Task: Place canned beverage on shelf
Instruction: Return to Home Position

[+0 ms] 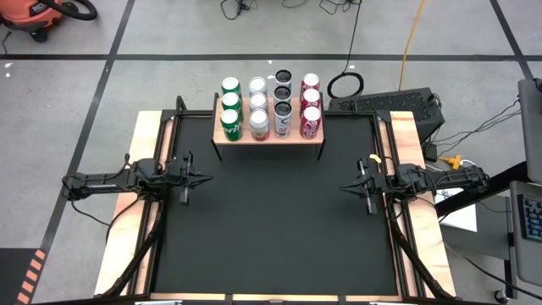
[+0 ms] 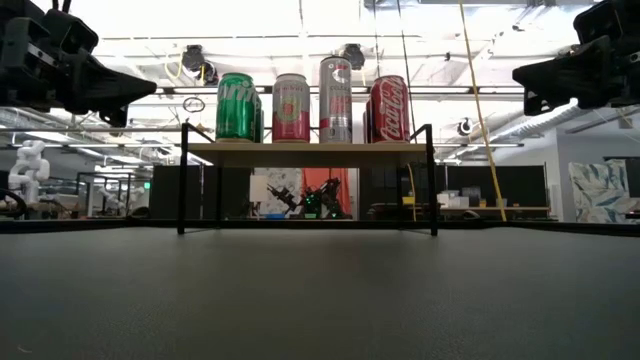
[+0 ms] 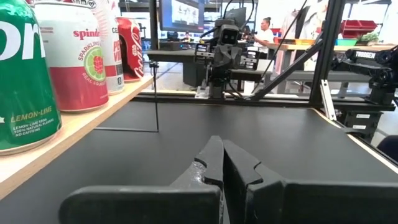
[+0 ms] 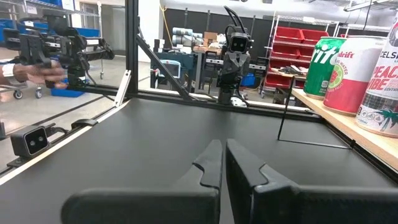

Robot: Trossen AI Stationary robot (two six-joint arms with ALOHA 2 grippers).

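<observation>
The shelf (image 1: 269, 137), a low wood plank on thin black legs, stands at the table's far middle. Several canned beverages stand upright on it in four rows: green cans (image 1: 231, 124), pink-and-white cans (image 1: 259, 124), dark-topped cans (image 1: 283, 119) and red cans (image 1: 311, 122). In the low view the front green can (image 2: 236, 106) and red can (image 2: 390, 108) stand on the plank. My left gripper (image 1: 208, 179) is shut at the table's left side, pointing level toward the right. My right gripper (image 1: 344, 188) is shut at the right side, pointing level toward the left. Neither holds anything.
The black table top (image 1: 271, 229) lies bare between the two arms and toward the near edge. Wooden side rails (image 1: 127, 212) run along the left and right. Beyond the table a person (image 3: 266, 28) shows in the room, and a hand (image 4: 31, 73) at another bench.
</observation>
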